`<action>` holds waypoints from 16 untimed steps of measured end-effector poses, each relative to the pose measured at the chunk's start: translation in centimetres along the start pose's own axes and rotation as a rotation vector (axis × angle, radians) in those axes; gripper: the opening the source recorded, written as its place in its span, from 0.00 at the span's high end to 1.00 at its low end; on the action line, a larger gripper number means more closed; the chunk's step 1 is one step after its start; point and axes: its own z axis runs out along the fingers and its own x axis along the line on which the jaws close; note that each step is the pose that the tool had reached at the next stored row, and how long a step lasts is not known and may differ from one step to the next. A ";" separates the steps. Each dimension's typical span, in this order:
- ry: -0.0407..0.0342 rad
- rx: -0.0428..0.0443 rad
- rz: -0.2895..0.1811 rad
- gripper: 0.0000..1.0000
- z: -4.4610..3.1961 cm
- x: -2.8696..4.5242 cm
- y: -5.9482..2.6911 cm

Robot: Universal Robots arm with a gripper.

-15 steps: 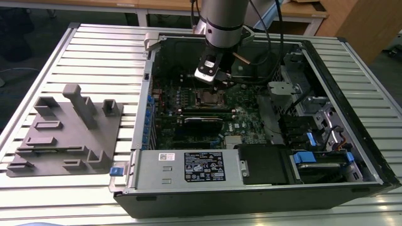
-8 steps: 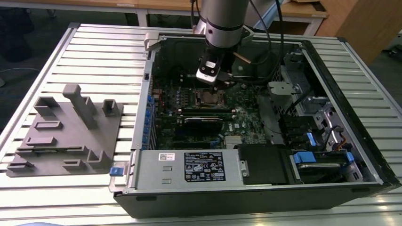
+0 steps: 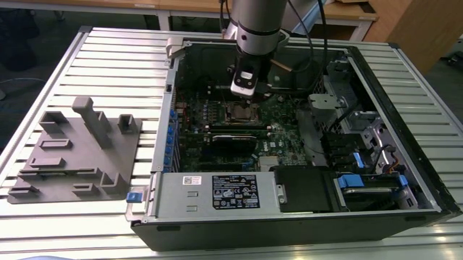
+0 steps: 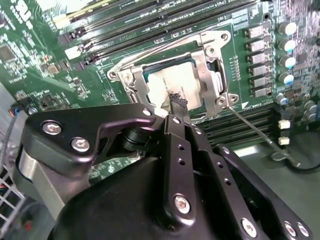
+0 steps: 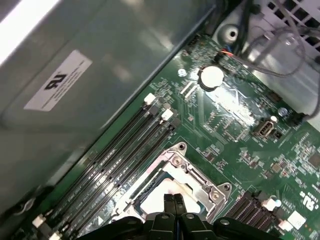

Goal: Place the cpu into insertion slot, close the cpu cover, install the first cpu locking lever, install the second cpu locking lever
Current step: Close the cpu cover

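Observation:
The cpu (image 4: 167,80), a pale metal square, lies in the insertion slot (image 3: 242,112) on the green board. The silver cpu cover (image 4: 206,62) lies flat over it, framing the chip. My gripper (image 4: 177,101) hangs just above the chip with its black fingers pressed together and nothing between them. In the first wrist view the gripper (image 5: 173,201) points down over the cpu (image 5: 159,196) and the cover (image 5: 197,177). A thin metal locking lever (image 4: 260,132) sticks out from a corner of the socket, slanting away over the board. In the exterior view the gripper (image 3: 244,91) sits right above the socket.
The open computer case (image 3: 405,81) walls in the board. Long black memory slots (image 5: 125,150) run beside the socket. A row of capacitors (image 4: 286,52) stands close by. The power supply (image 3: 217,192) fills the case's near side. A grey fixture block (image 3: 79,151) lies on the exterior view's left.

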 end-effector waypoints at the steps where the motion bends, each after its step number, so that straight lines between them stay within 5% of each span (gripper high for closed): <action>1: 0.0009 0.0002 -0.015 0.89 0.00 0.00 0.00; 16: 0.0124 0.0039 -0.228 0.89 0.04 0.00 0.00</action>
